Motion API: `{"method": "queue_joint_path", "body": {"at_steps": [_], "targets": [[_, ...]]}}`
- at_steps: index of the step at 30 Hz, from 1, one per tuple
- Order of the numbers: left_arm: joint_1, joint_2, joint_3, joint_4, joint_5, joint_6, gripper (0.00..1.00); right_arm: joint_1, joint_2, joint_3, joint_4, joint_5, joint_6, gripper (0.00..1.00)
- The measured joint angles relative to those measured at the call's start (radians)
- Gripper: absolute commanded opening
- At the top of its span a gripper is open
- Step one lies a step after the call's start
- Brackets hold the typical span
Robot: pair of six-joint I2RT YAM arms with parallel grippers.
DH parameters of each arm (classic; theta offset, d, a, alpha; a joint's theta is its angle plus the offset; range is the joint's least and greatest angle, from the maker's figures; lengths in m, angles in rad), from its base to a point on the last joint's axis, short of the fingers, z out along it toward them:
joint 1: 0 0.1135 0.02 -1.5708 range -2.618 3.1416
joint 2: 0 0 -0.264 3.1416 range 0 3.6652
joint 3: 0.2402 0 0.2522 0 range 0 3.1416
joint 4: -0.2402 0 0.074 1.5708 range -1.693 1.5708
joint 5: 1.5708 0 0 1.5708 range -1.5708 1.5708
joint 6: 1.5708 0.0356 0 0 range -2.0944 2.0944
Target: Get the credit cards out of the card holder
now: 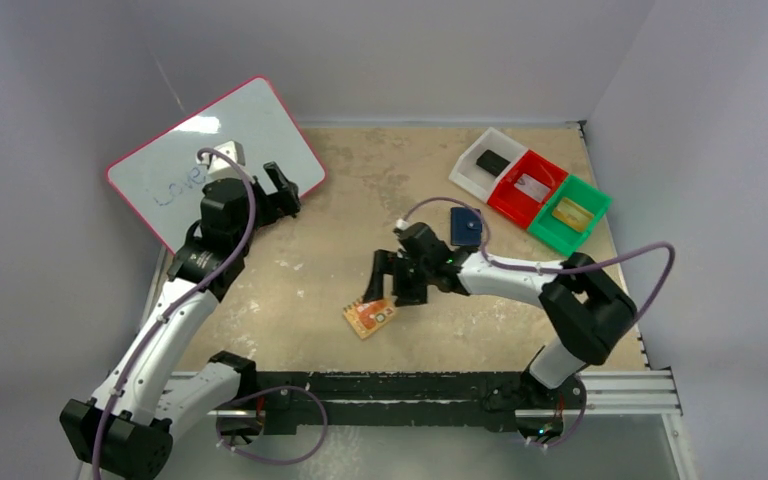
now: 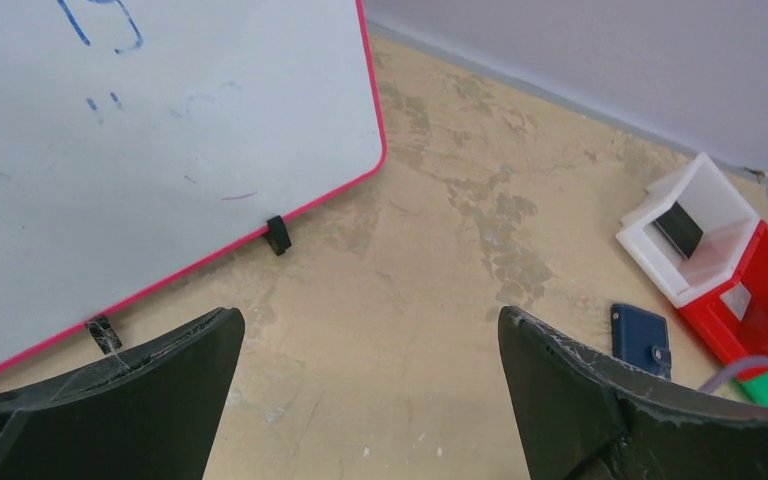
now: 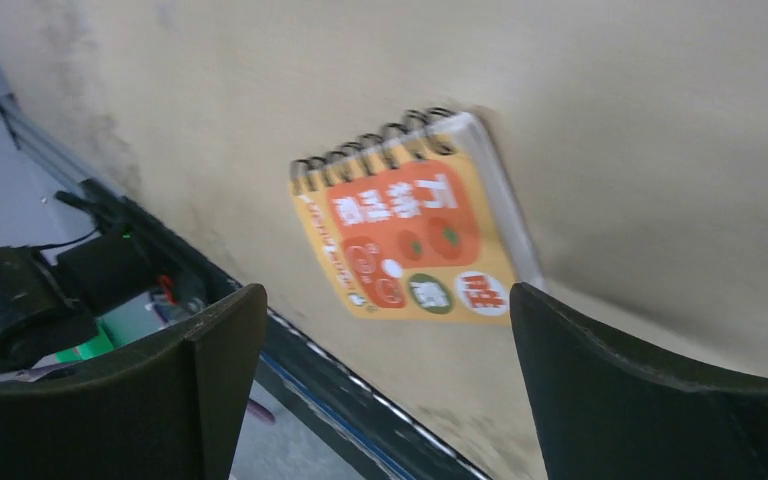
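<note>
The navy card holder [image 1: 466,226] lies shut on the table, just beyond my right arm; it also shows in the left wrist view [image 2: 641,338] near the bins. No credit card shows outside it; cards inside it are hidden. My right gripper [image 1: 392,281] is open and empty, hovering just right of the orange pad, left of the card holder. In its wrist view the fingers [image 3: 600,390] frame the pad. My left gripper [image 1: 282,188] is open and empty at the far left, near the whiteboard.
An orange spiral pad [image 1: 368,317] lies near the front middle, also in the right wrist view [image 3: 410,245]. A pink-edged whiteboard [image 1: 215,160] leans at the back left. White [image 1: 487,162], red [image 1: 527,187] and green [image 1: 569,213] bins stand at the back right, each holding a small item.
</note>
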Motion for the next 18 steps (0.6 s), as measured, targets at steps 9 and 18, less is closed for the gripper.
{"method": "queue_joint_path", "body": {"at_steps": [9, 18], "targets": [[0.000, 0.067, 0.023, -0.084, 0.185, 0.009, 0.99, 0.090, -0.080, 0.201, -0.141, 0.320, 0.010, 1.00], [-0.272, 0.263, 0.001, -0.037, 0.371, -0.033, 0.98, 0.042, -0.333, 0.131, -0.435, 0.725, 0.117, 1.00]]}}
